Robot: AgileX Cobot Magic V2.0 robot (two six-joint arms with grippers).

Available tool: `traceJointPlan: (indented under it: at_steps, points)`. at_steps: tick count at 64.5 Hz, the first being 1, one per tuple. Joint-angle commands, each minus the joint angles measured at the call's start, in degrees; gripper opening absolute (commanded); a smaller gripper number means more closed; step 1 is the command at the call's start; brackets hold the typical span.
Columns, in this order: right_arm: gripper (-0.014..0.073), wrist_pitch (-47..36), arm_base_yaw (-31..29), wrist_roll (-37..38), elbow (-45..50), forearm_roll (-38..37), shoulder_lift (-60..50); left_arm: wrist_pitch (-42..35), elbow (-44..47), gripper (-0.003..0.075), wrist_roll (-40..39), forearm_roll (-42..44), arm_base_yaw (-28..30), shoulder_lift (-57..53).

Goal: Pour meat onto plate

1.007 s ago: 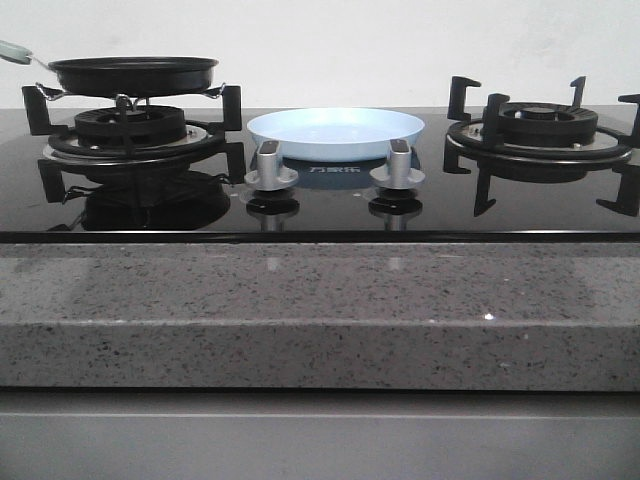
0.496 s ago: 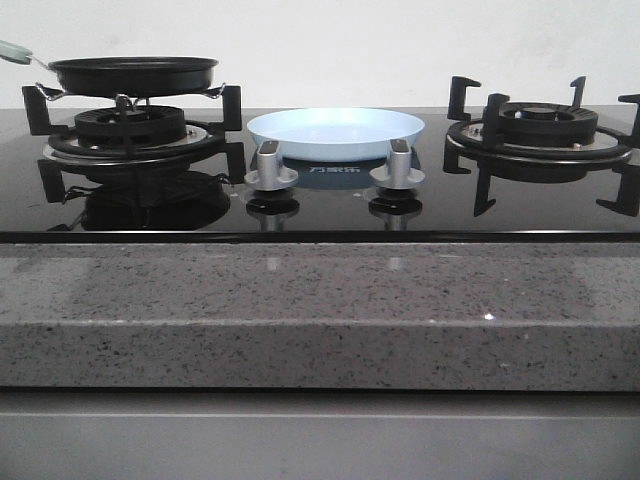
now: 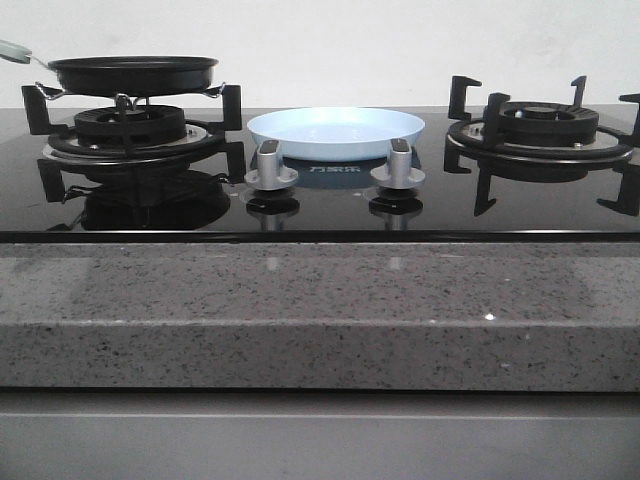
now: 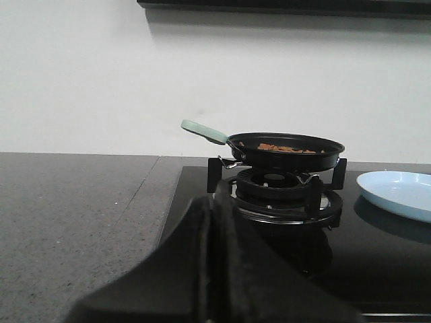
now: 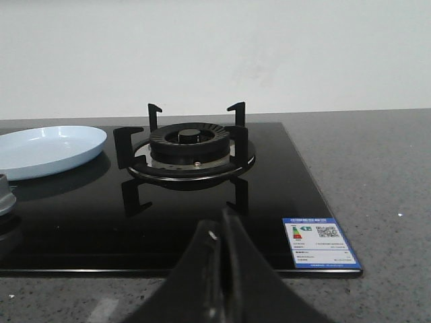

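Note:
A black frying pan (image 3: 133,73) with a pale handle (image 3: 14,50) rests on the left burner. Orange-brown meat (image 4: 285,147) lies inside the pan (image 4: 286,151), seen only in the left wrist view. The pale light-blue plate (image 3: 335,132) sits on the black glass hob between the burners, also in the left wrist view (image 4: 399,194) and the right wrist view (image 5: 47,151). My left gripper (image 4: 211,205) is shut on nothing, well short of the pan. My right gripper (image 5: 221,222) is shut on nothing, in front of the right burner. Neither gripper shows in the front view.
The right burner (image 3: 540,135) has tall black pan supports and stands bare. Two silver knobs (image 3: 270,167) (image 3: 398,165) sit in front of the plate. A grey speckled counter (image 3: 320,310) edges the hob, and a blue label (image 5: 319,243) sits at its near right corner.

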Motion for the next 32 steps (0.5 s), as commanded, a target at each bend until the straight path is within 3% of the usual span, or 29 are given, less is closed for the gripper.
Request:
traceJointPlan:
  at_steps: [1,18,32]
  points:
    - [-0.0115,-2.1,-0.4,-0.3,-4.6,-0.6,-0.9,-2.8,-5.3,-0.0020,0.0,-0.3,-0.2,-0.8]
    - [-0.0115,11.1,-0.4,-0.3,-18.1,-1.3,2.5,13.6,-21.6,-0.0020,0.0,-0.7,-0.2,1.9]
    - [-0.0115,19.0,-0.4,-0.3,-29.8,-1.3,12.3,25.2,-33.9,-0.0020,0.0,-0.7,-0.2,11.9]
